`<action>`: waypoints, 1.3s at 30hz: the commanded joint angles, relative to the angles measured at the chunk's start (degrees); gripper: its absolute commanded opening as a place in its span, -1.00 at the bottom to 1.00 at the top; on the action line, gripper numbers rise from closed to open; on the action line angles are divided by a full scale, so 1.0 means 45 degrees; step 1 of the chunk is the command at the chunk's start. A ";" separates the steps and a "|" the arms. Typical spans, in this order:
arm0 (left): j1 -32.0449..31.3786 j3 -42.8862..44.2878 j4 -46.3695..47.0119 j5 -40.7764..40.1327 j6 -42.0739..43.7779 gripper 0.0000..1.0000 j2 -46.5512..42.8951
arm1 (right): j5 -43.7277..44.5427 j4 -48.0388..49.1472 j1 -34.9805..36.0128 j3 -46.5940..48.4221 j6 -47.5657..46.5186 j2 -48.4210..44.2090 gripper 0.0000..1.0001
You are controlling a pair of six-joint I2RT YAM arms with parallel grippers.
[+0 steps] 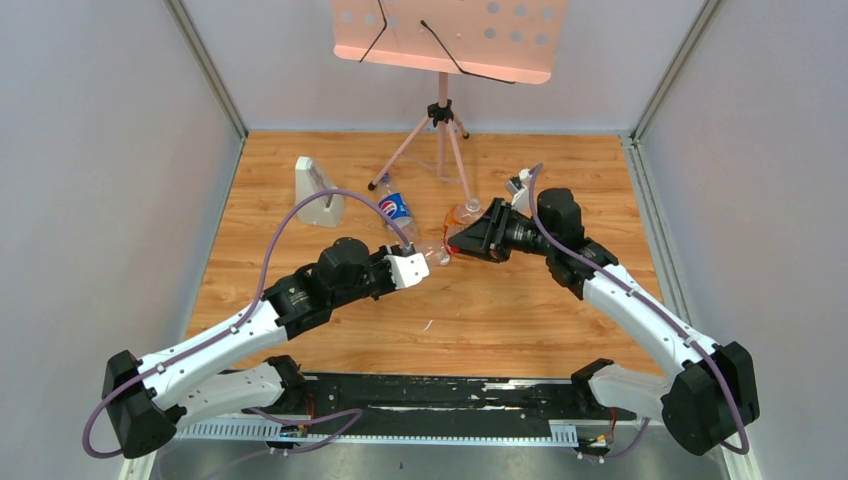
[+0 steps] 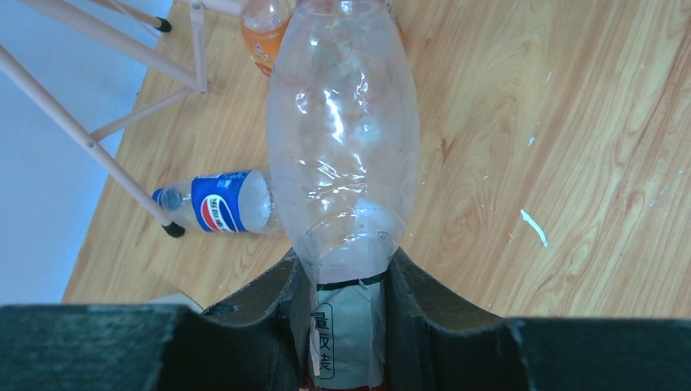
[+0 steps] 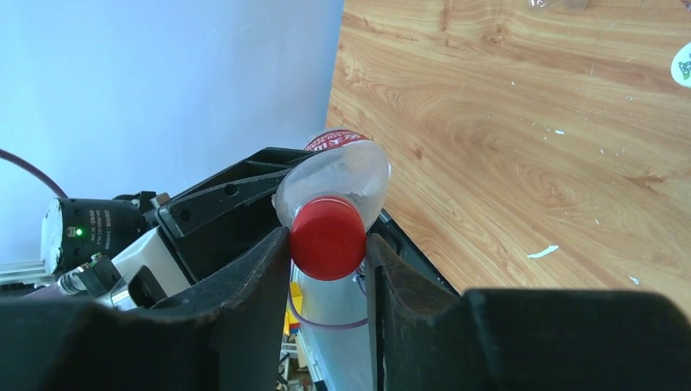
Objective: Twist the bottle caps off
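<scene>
One bottle (image 2: 342, 147), left pincer (image 2: 346, 267) clamping its labelled body, right pincer (image 3: 326, 241) pinching its red cap (image 3: 328, 236)

Tripod stand (image 1: 440, 112) and Pepsi bottle (image 1: 395, 210) (lying flat) crowd the back; front table (image 1: 500, 310) free.

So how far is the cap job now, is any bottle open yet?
Done: nothing that I can see. In hand: the left hand grips one bottle at its label, and the right hand pinches its red cap, which is on. Left: twisting that cap off, then the Pepsi bottle, which seems capped, and the orange bottle, whose top is unclear.
</scene>
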 commanded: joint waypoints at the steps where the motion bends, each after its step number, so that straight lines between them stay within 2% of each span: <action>1: -0.0093 0.0024 0.0495 0.0211 0.0116 -1.00 -0.0107 | -0.0600 0.0861 0.0016 0.0393 -0.0219 0.0093 -0.58; 9: -0.0077 0.0087 0.0433 0.0920 -0.0531 -1.00 -0.0113 | -0.1245 0.1605 0.0003 0.0190 -0.2703 -0.0353 -1.00; 16: 0.0349 0.0647 -0.0012 0.4406 -0.1504 -1.00 -0.0379 | -0.2482 0.2756 0.0018 -0.0771 -0.6732 -0.1491 -1.00; 24: 0.1484 0.1192 -0.0599 0.7758 -0.1875 -1.00 -0.0440 | -0.3533 0.3286 0.0026 -0.1652 -0.9861 -0.2603 -1.00; 26: 0.1623 0.1239 -0.0613 0.8492 -0.2003 -1.00 -0.0402 | -0.4383 0.3410 0.0031 -0.1868 -1.0685 -0.2804 -1.00; 33: 0.2008 0.1447 -0.0472 1.1150 -0.2551 -1.00 -0.0187 | -0.6447 0.2734 0.0280 -0.2266 -1.4288 -0.3406 -1.00; 39: 0.2591 0.1720 -0.0447 1.3156 -0.3119 -1.00 0.0098 | -0.6961 0.2099 0.0496 -0.2601 -1.7575 -0.4128 -1.00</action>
